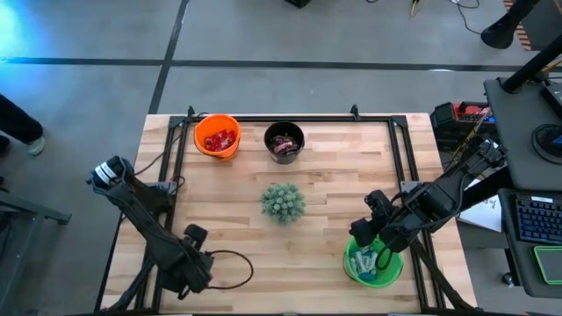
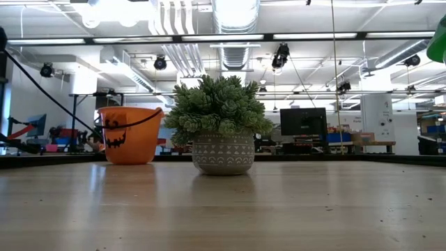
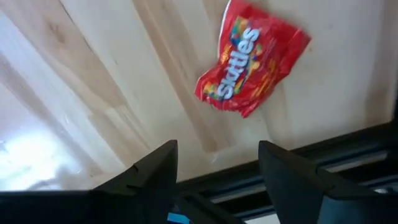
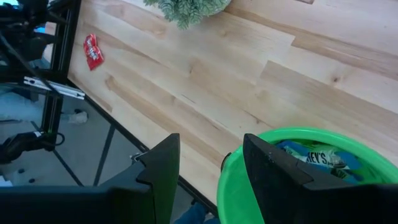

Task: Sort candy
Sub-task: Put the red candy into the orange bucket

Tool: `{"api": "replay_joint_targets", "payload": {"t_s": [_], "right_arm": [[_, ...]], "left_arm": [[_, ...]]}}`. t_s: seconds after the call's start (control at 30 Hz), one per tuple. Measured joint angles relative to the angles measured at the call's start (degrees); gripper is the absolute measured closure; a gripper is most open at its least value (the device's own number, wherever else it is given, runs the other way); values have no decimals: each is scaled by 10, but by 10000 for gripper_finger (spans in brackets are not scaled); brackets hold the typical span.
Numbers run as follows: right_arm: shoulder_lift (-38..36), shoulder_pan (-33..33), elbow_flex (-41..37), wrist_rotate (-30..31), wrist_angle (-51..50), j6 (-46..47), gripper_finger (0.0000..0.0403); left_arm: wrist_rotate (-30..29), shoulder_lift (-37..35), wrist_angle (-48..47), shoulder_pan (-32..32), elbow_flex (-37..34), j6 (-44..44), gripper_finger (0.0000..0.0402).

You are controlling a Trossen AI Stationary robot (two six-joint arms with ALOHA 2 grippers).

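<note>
Candy mostly sorted already. Nearest, one red Skittles packet lies loose on the wooden surface at its front left edge, just ahead of the left pincer; fingers spread, nothing between them, packet not touched. In the right wrist view the same packet sits by the surface's frame rail, near the left arm. Right pincer hangs over the rim of the green bucket at front right, jaws apart and empty; blue and white wrapped candy lies inside. Mid surface: spiky green plant in a grey pot, not part of the sort. Far edge: orange bucket holding red candy, black bucket holding dark wrapped candy. Judgement: three colours are binned, the red packet looks like the last loose piece; left to do is grasp it and carry it to the orange bucket.
</note>
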Motion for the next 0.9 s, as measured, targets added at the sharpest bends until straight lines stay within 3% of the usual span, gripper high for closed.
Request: {"api": "replay_joint_targets", "payload": {"t_s": [0.33, 0.53, 0.73, 0.9], "right_arm": [[0, 0, 0, -1, 0, -7, 234], [0, 0, 0, -1, 0, -7, 234], [0, 0, 1, -1, 0, -7, 234], [0, 0, 1, -1, 0, -9, 234]], "left_arm": [[15, 40, 20, -5, 8, 39, 182], [-58, 20, 86, -7, 6, 39, 189], [-58, 17, 86, -8, -5, 36, 189], [-58, 17, 142, -8, -34, 35, 189]]}}
